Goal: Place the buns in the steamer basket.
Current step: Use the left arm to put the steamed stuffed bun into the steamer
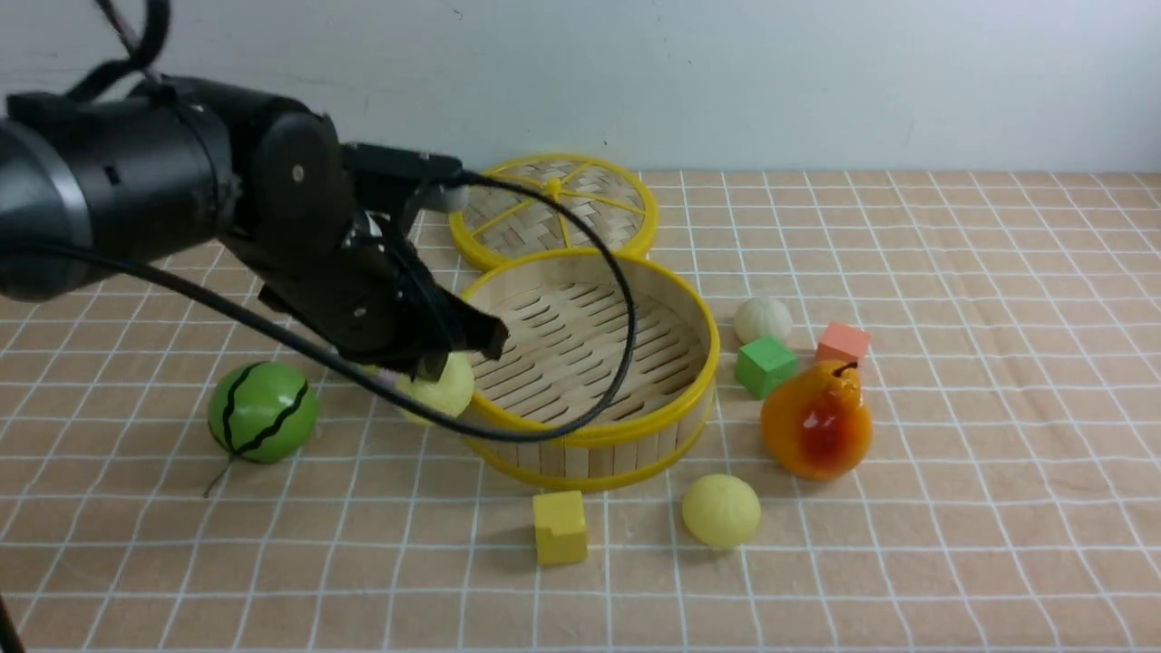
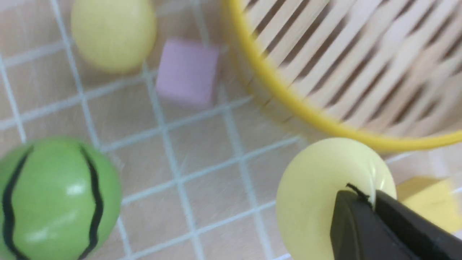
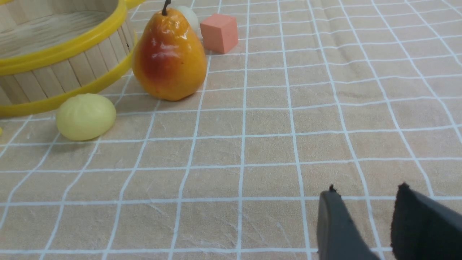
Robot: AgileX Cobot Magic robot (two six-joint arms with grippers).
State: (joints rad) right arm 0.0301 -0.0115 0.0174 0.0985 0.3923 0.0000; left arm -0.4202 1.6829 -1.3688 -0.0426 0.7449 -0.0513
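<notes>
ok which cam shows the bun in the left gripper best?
Left wrist view: the held bun is close up, the left gripper pinched shut on its soft surface, just outside the steamer basket rim. Front view shows only its lower part, the gripper covering the rest. Right wrist view misses it; a different bun lies there.

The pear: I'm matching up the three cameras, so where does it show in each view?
Front view: the pear stands right of the steamer basket, by the green cube.
Left wrist view: not in it.
Right wrist view: the pear stands beside the basket's wall, orange cube behind it.
Shared landmark: the steamer basket's yellow rim, in all three views.
</notes>
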